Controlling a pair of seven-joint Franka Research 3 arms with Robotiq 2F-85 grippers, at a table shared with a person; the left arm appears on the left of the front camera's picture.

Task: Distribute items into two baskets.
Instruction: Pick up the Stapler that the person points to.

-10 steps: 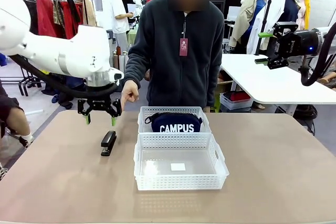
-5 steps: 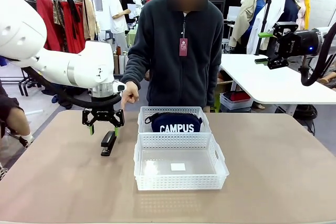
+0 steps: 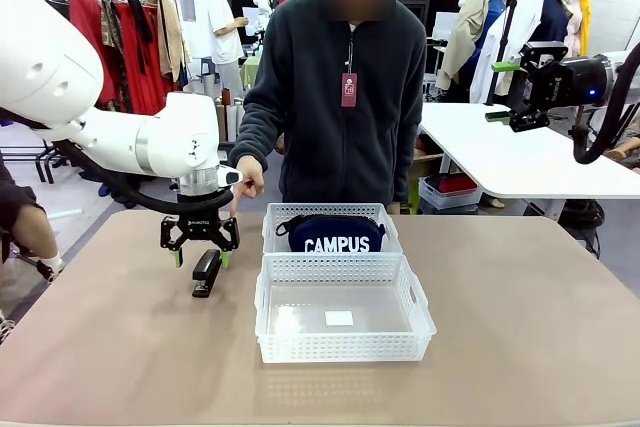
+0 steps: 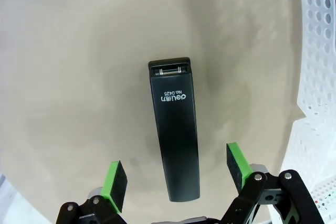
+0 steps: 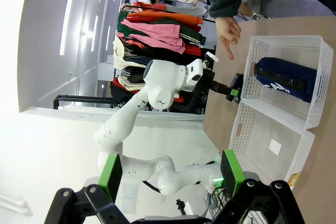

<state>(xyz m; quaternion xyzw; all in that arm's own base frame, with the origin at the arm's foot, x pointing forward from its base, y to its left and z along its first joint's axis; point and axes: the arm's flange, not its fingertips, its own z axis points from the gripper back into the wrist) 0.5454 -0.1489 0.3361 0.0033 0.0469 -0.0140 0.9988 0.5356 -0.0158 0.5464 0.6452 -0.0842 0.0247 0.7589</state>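
A small black stapler (image 3: pixel 206 274) lies on the brown table, left of two white lattice baskets. My left gripper (image 3: pixel 201 255) hangs open just above its far end, one green pad on each side; in the left wrist view the stapler (image 4: pixel 175 145) lies lengthwise between the open fingers of the left gripper (image 4: pixel 177 171), untouched. The navy "CAMPUS" pouch (image 3: pixel 336 234) rests in the far basket (image 3: pixel 330 210). The near basket (image 3: pixel 345 345) holds just a small white label. My right gripper (image 3: pixel 505 92) is raised high at the right, open and holding nothing.
A person stands at the table's far side, one hand (image 3: pixel 246 179) pointing down close behind my left gripper. The basket wall (image 4: pixel 320 77) runs close beside the stapler. Bare table (image 3: pixel 520 327) stretches to the right and front. A white table stands behind at the right.
My left gripper has come down and slightly right, from above the table to straddling the stapler's far end. The right arm, the baskets and the pouch have not moved.
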